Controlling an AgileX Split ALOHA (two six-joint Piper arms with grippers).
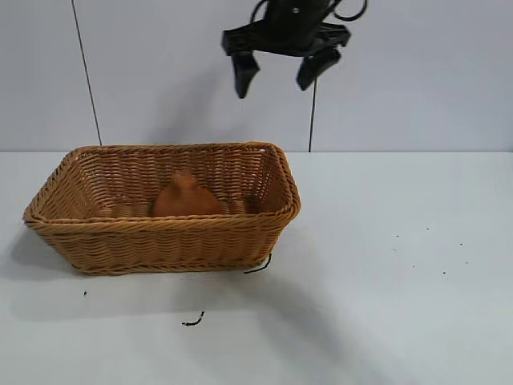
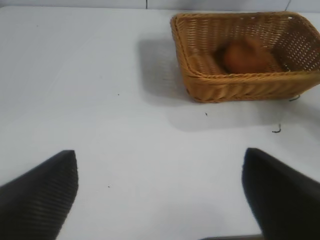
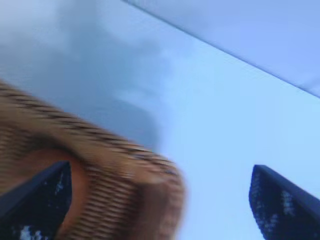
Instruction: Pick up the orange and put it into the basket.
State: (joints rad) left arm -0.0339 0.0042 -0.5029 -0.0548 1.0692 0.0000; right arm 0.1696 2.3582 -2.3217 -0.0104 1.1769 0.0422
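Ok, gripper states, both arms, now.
Left gripper: open, empty, raised over the bare table.
Right gripper: open, empty, raised above the basket; the orange lies inside.

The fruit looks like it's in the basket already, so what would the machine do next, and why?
Probably just draw the right tool up and away to rest. The orange already lies inside the basket, and that tool hangs open and empty above the far rim. The left tool is open too, off to the side over the table.

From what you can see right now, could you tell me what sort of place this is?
Probably a lab test bench: a bare white table against plain panelled walls, holding only a wicker basket with an orange, the right gripper open above.
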